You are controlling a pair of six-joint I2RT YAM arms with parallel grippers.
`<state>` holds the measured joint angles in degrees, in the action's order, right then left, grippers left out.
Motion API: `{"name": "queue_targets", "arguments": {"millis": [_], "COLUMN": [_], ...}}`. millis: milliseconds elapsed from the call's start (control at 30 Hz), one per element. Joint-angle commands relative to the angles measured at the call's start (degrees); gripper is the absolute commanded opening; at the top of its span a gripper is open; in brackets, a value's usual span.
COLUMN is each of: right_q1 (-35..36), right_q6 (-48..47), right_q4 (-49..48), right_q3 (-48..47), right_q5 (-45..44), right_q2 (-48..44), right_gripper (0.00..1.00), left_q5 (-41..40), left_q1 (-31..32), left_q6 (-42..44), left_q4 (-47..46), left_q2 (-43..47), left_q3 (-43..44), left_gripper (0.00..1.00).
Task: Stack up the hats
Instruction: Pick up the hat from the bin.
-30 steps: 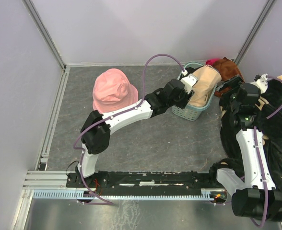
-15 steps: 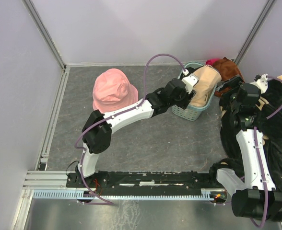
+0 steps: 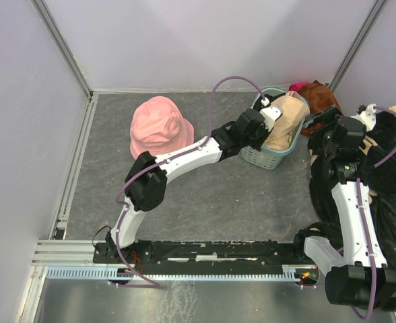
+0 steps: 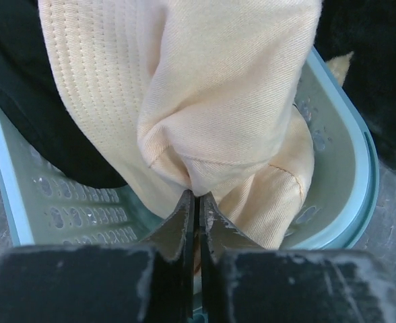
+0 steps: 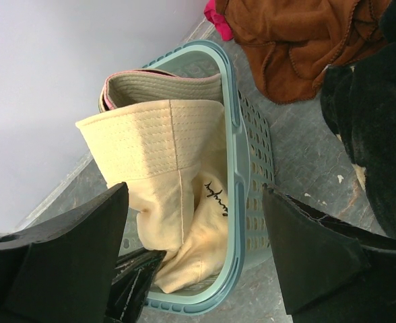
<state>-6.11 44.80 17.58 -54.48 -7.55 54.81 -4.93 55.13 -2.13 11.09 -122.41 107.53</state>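
Left wrist view: the beige hat, in the basket at frame centre, is pinched by the left hand. Top view: the pink hat is seen left of the basket; the right hand is held spread.

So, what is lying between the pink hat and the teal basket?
Between pink hat and teal basket only the left arm reaches across; the grey table there is otherwise bare, per the top view.
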Motion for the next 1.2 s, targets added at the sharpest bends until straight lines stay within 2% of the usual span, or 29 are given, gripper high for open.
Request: {"name": "queue_targets", "arguments": {"millis": [0,467,933,1167], "right_q1": [-0.2,-0.1,-0.2,-0.2], "right_q6": [0.2,1.1,1.2,1.3], "right_q4": [-1.9,-0.7,0.7,1.8], "right_q3": [-0.4,-1.4,-3.3,-4.0], "right_q5": [0.2,0.5,-0.2,-0.8], "right_q2": [-1.4,-2.7,-3.5,-5.2], "right_gripper": [0.87,0.86,0.86,0.85], "left_q5": [2.9,3.0,4.2,-3.1], "left_q1": [-1.1,-1.1,-1.1,-1.1], "left_q6": [1.1,-0.8,-2.3,-1.5], "left_q4": [-0.3,-3.8,2.9,-0.2], "left_q2": [0.4,13.4,9.8,16.6], "left_q3": [2.8,3.8,23.0,18.3], "left_gripper": [0.03,0.03,0.03,0.03]}}
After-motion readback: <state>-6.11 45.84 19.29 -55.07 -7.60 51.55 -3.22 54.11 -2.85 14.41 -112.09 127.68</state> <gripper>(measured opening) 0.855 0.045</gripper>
